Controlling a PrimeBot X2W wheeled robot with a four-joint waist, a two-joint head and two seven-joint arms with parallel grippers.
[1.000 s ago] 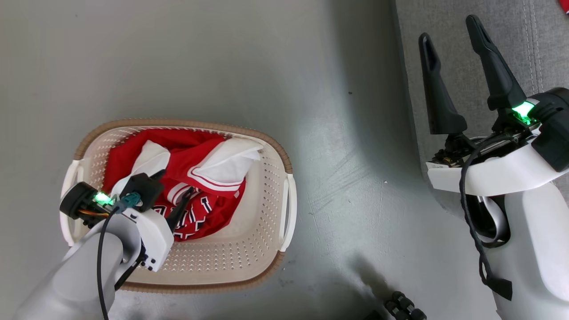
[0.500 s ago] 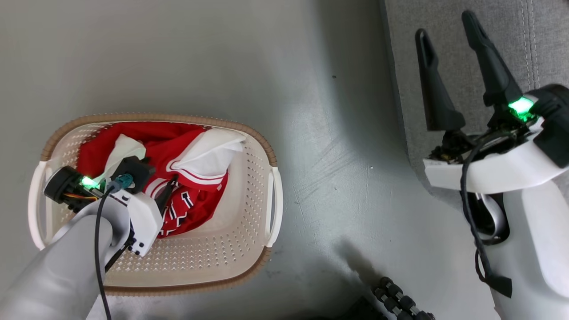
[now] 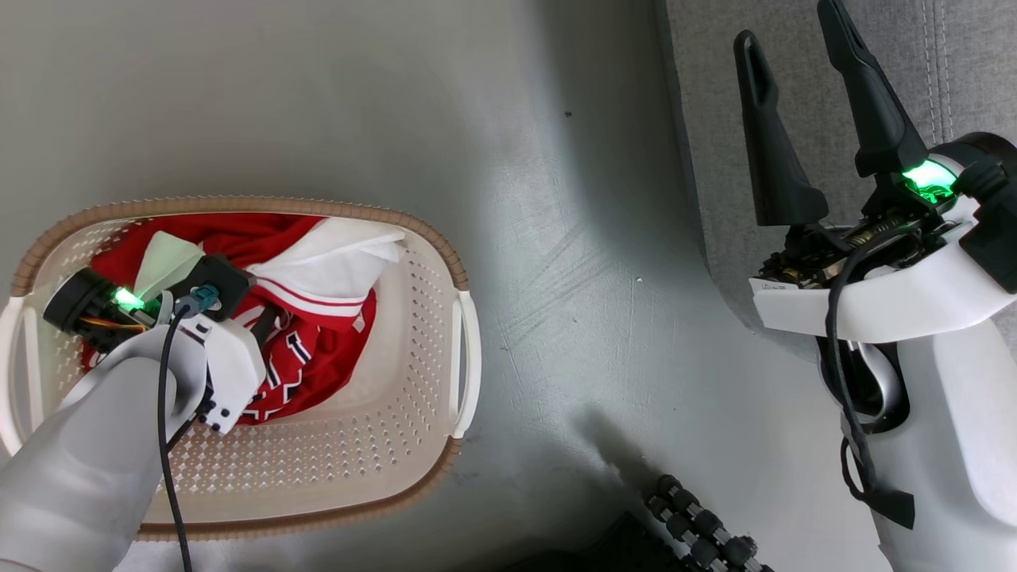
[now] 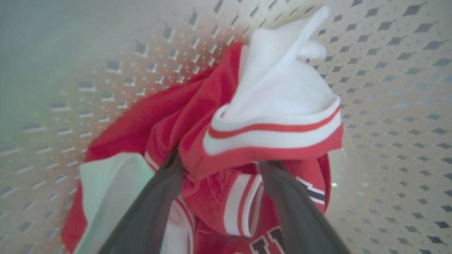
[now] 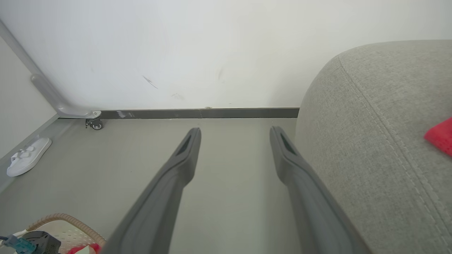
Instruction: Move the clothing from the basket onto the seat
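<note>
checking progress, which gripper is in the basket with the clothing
The left gripper: its open fingers flank a red fold of the clothing inside the basket. The right gripper is open, near the seat.

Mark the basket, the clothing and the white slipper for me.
basket [image 3: 342, 453]: head view, bare perforated floor.
clothing [image 4: 159, 116]: left wrist view, red fold left of the white panel.
white slipper [image 5: 29, 157]: right wrist view, middle of its upper.
</note>
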